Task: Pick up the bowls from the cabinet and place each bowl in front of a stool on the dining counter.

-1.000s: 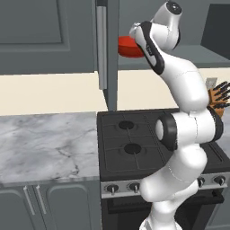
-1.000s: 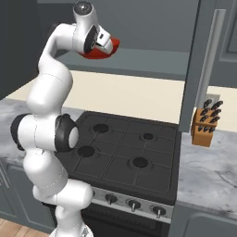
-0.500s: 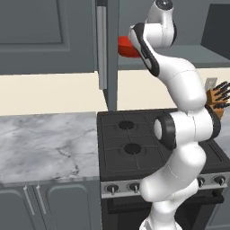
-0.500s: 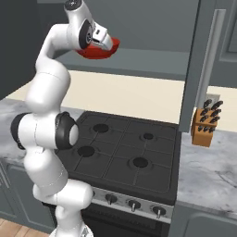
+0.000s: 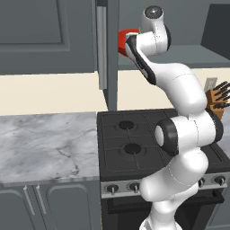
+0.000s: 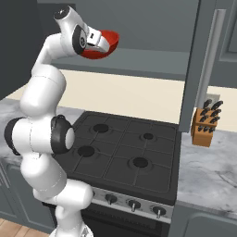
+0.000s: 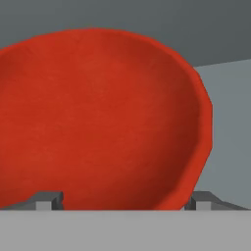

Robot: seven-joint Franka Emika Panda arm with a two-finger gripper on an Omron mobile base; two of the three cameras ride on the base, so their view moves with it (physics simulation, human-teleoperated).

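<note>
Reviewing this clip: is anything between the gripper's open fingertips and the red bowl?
Nothing. In the hand view the red bowl sits right between the fingertips of the open gripper, with no other object intervening.

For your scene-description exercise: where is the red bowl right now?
The red bowl sits up inside the open dark grey wall cabinet, above the stove, directly at the open end effector.

I see red bowl (image 7: 103,117) cut off at hand view's left edge; arm hides most of it in left base view. End effector (image 7: 122,201) fingertips barely visible.
</note>
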